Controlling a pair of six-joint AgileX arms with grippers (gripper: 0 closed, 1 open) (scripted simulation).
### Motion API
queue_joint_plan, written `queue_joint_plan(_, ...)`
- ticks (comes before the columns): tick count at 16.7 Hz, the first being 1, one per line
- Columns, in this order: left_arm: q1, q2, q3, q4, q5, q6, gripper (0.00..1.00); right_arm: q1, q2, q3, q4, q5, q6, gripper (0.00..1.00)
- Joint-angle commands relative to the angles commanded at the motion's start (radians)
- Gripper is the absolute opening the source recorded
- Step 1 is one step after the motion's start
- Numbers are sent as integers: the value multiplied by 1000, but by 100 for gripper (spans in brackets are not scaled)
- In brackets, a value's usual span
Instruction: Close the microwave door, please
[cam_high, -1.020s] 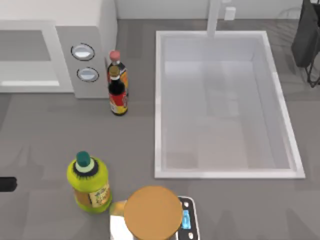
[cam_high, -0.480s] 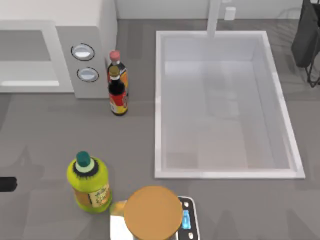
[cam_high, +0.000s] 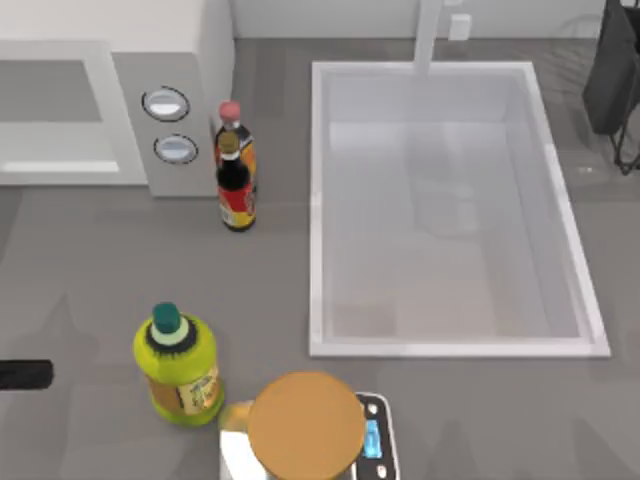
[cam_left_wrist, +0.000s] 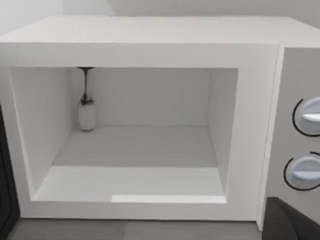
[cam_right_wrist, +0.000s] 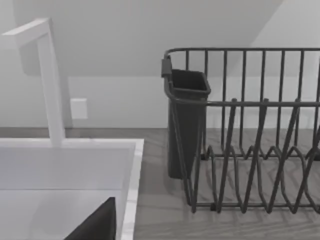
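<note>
The white microwave (cam_high: 150, 60) stands at the table's back left, with two round dials (cam_high: 166, 103). Its cavity (cam_left_wrist: 135, 145) stands open toward my left wrist camera, and a wine glass (cam_left_wrist: 86, 107) hangs inside at the back. The microwave door does not cover the opening. A dark strip (cam_left_wrist: 4, 185) beside the cavity may be its edge; I cannot tell. My left gripper (cam_high: 25, 374) pokes in as a dark tip at the table's left edge, well in front of the microwave. A dark part of the right gripper (cam_right_wrist: 95, 225) shows in the right wrist view.
Two sauce bottles (cam_high: 235, 170) stand right of the microwave. A yellow-green bottle (cam_high: 178, 362) and a brown round lid on a scale (cam_high: 305, 425) sit at the front. The white sink basin (cam_high: 320, 200) takes up the middle right, with a black dish rack (cam_right_wrist: 250, 135) to its right, at the back.
The left arm's dark tip has slid a little further right into the top view. Everything else has stayed put.
</note>
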Motion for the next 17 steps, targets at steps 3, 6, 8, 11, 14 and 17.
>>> queue_joint_plan(3,-4,-1,0,-1,-5,0,0,0,0,0,0,0,0,100)
queue_joint_plan(6,-17,3,13,-8,-18,-1,0,0,0,0,0,0,0,100)
queue_joint_plan(8,-59,6,38,-31,-60,-1,0,0,0,0,0,0,0,100)
queue_joint_plan(11,-119,12,78,-66,-119,0,0,0,0,0,0,0,0,100)
queue_joint_plan(14,-131,13,87,-73,-132,0,0,0,0,0,0,0,0,100)
queue_joint_plan(17,-130,7,85,-74,-131,-1,0,0,0,0,0,0,0,100)
